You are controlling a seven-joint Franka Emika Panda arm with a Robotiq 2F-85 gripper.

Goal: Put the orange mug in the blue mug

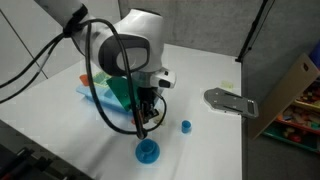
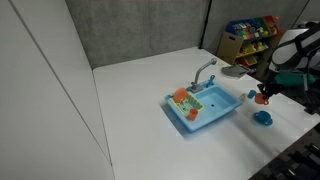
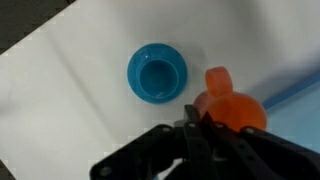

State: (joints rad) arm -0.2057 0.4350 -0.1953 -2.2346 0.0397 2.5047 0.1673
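Gripper (image 3: 193,122): I am pinching the orange mug (image 3: 238,108), lifted off the counter (image 3: 70,90).
Blue mug (image 3: 157,73): sitting upright and empty, near my load, not under it.
Progress: pick looking done; I am judging alignment and release as remaining.

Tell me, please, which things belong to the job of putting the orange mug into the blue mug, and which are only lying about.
For the job:
orange mug, held in the gripper
blue mug, open side up

Lying about:
light-blue toy sink
tiny blue cup
grey piece
toy shelf
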